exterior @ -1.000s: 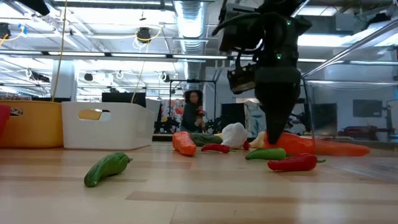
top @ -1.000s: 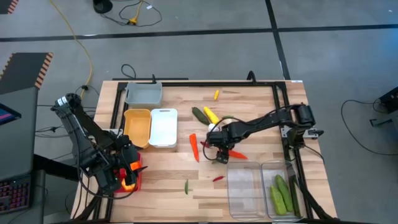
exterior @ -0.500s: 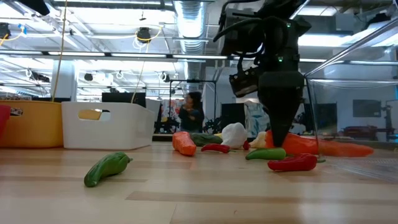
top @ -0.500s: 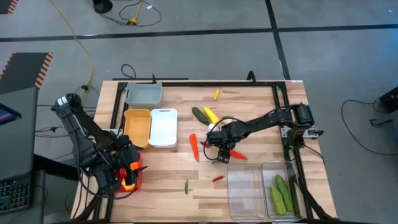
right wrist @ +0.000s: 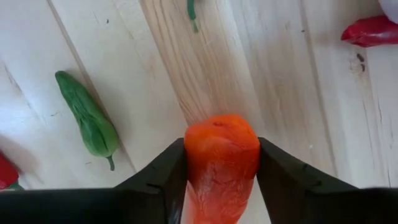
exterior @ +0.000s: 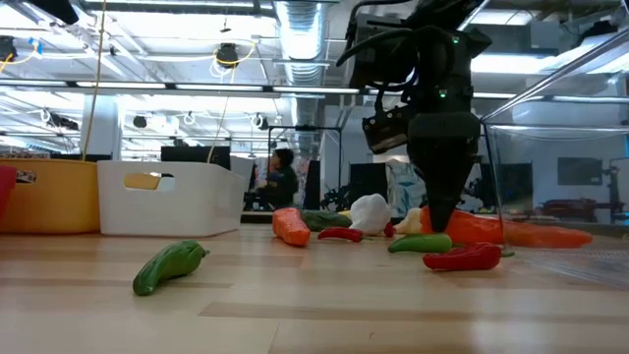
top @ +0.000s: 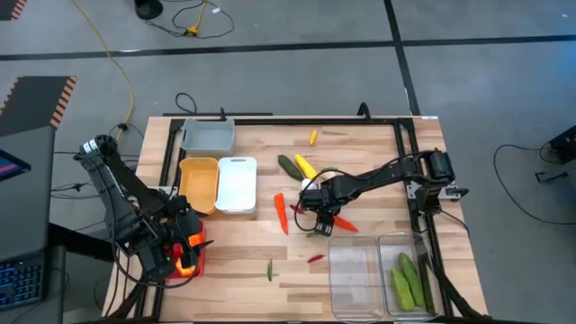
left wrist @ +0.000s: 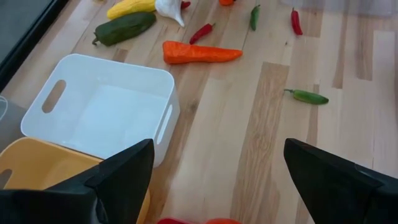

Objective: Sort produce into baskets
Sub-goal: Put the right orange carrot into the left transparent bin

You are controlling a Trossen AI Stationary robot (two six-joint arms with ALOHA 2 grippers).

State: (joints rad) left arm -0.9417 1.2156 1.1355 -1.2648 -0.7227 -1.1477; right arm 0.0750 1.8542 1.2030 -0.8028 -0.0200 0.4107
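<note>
Clamping an orange carrot [right wrist: 221, 163] between its two fingers, the right claw [top: 320, 216] sits low at the middle of the high view, right of centre on the bench [top: 360, 180]. In the right wrist view the carrot's blunt end pokes out from between the dark fingers, so its long axis runs along the claw's own reach, not across it. Whether it is lifted clear of the wood cannot be told. A small green chili [right wrist: 87, 121] lies just beside it, a red chili [right wrist: 372, 30] a little further off.

The left claw [left wrist: 211, 186] waits at the lower left of the high view, fingers spread wide and holding nothing, hovering near the red basket [top: 191, 256]. The yellow basket [top: 199, 184] and white basket [top: 237, 184] stand side by side, left of centre, with the grey basket [top: 208, 136] above them. Two clear baskets [top: 353, 270] sit at the lower right, the outer one holding green cucumbers [top: 407, 279].

Judging from this, the right arm is the nearer one for the central pile. The carrot's basket probably lies to the picture's left of the claw, so the next move likely needs a carry leftward over another carrot [top: 280, 211].
</note>
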